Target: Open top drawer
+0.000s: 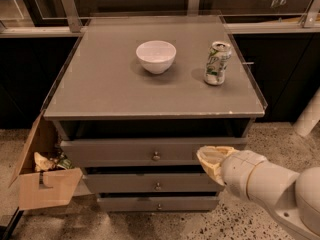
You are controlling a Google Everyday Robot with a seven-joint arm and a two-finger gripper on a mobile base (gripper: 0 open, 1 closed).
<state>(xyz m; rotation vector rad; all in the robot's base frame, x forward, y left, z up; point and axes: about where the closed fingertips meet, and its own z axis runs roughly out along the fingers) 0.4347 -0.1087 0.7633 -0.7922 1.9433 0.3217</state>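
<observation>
The top drawer (115, 151) is the widest grey front of the three, just under the cabinet's top, with a small round metal knob (156, 156) at its middle. A dark gap shows above its front. My gripper (211, 158), with a yellowish tip on a white arm, reaches in from the lower right. It sits in front of the right part of the top drawer's front, to the right of the knob and apart from it.
Two slimmer grey drawers (125, 183) (130, 203) lie below. On the cabinet top (100, 89) stand a white bowl (156, 56) and a drink can (217, 63). An open cardboard box (45, 186) sits on the floor at the left. A white post (310, 114) stands at the right.
</observation>
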